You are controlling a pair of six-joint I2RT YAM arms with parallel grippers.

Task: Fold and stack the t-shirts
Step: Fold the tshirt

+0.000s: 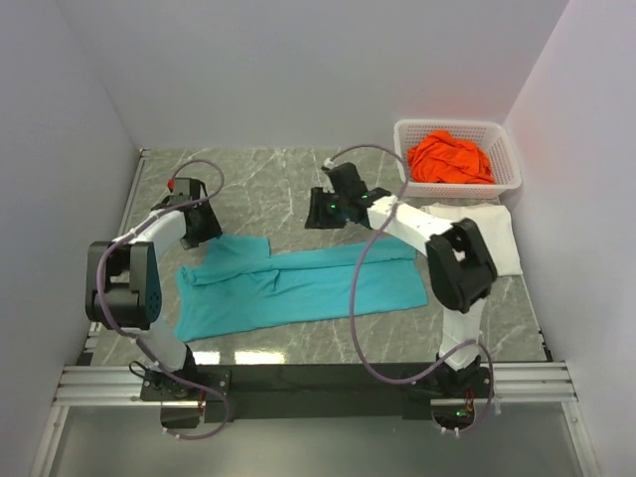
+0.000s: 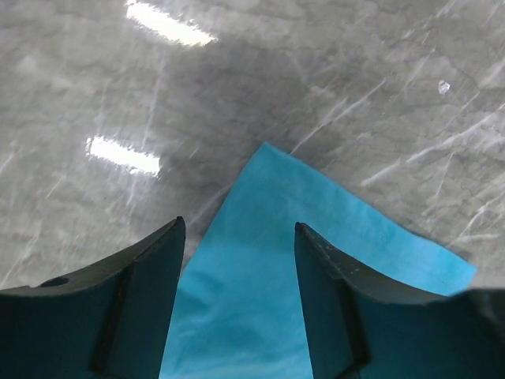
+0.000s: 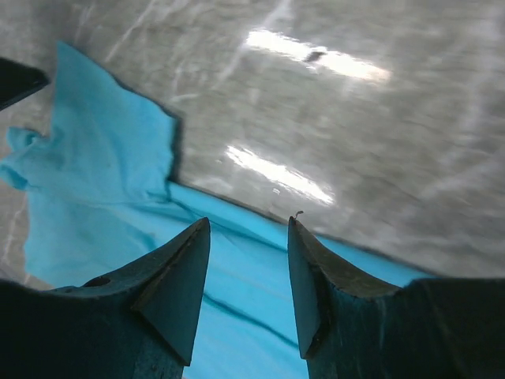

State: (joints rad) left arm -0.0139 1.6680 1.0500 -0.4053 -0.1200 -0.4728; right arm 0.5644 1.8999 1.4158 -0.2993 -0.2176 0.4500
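Spread left claw (image 2: pixel 240 227) and spread right claw (image 3: pixel 248 223) hover empty over the flattened teal t-shirt (image 1: pixel 298 288).

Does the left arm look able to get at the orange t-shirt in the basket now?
Probably not. The orange t-shirt lies in the white basket at the far right corner. The left gripper hangs open over the teal t-shirt at the left, and the right arm lies between.

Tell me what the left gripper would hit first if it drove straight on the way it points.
Probably the solid teal cloth t-shirt, whose corner lies ahead of the open left gripper on the grey marbled table; depth is unclear.
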